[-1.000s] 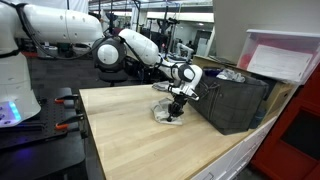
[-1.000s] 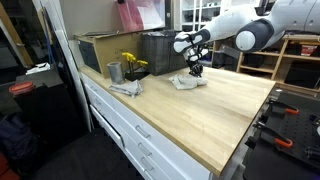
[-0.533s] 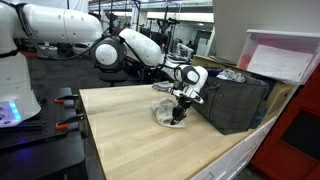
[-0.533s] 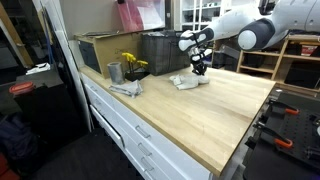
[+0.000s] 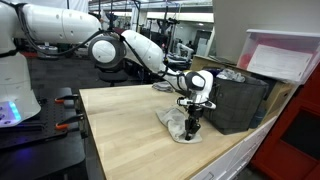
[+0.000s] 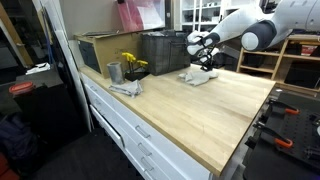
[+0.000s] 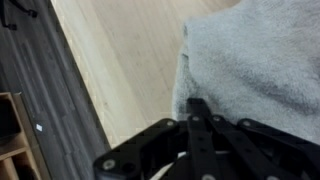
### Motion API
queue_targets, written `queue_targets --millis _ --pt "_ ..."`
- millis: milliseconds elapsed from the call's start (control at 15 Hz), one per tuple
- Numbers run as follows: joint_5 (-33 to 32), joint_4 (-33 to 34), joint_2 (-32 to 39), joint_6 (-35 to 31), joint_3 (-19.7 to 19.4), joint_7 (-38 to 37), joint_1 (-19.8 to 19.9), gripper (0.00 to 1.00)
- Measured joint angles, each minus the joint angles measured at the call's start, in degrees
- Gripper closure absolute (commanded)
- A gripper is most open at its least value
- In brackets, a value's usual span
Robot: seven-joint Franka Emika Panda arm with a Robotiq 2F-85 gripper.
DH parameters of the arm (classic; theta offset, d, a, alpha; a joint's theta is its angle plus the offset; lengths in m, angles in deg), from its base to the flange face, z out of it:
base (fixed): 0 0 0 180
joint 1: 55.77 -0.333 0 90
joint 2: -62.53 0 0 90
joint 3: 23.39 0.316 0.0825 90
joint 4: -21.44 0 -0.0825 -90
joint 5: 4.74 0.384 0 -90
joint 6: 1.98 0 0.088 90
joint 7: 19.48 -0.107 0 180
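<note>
A crumpled grey cloth [image 5: 176, 125] lies on the light wooden table [image 5: 120, 130], near the front of a black crate [image 5: 235, 100]. It also shows in an exterior view [image 6: 194, 77] and fills the upper right of the wrist view [image 7: 250, 60]. My gripper [image 5: 194, 124] points down at a slant onto the cloth's edge nearest the crate. In the wrist view the gripper [image 7: 197, 106] has its fingers pressed together on the cloth's edge, with fabric bunched at the tips. It also shows from the side in an exterior view [image 6: 207, 68].
The black crate [image 6: 150, 48] stands along the table's back edge. A metal cup [image 6: 114, 72], some yellow items and a second grey cloth [image 6: 125, 89] sit near the table's far end. A pink-and-white box [image 5: 285, 55] sits above the crate.
My gripper has moved across the table along the crate's front, and the grey cloth has slid with it. The jaws have stayed together on the cloth.
</note>
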Motion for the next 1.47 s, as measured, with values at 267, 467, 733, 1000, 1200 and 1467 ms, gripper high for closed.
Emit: queue_targets --millis 267,467,733,1000,1200,1467 --pt "-0.54 0.91 -0.01 -2.0 -0.83 -0.37 0.68 0.44" --pt "-0.44 3.72 -0.09 -1.62 -0.81 -0.03 0.78 0.2" --pt "0.12 8.13 -0.53 1.1 0.09 3.33 0.66 0.0" --pt "0.42 8.12 -3.07 1.15 2.06 8.46 -0.07 0.0" --pt "0.72 8.13 -4.85 1.15 3.24 11.29 -0.91 0.0" --pt "2.02 8.12 -6.24 1.93 4.49 12.4 -1.63 0.0"
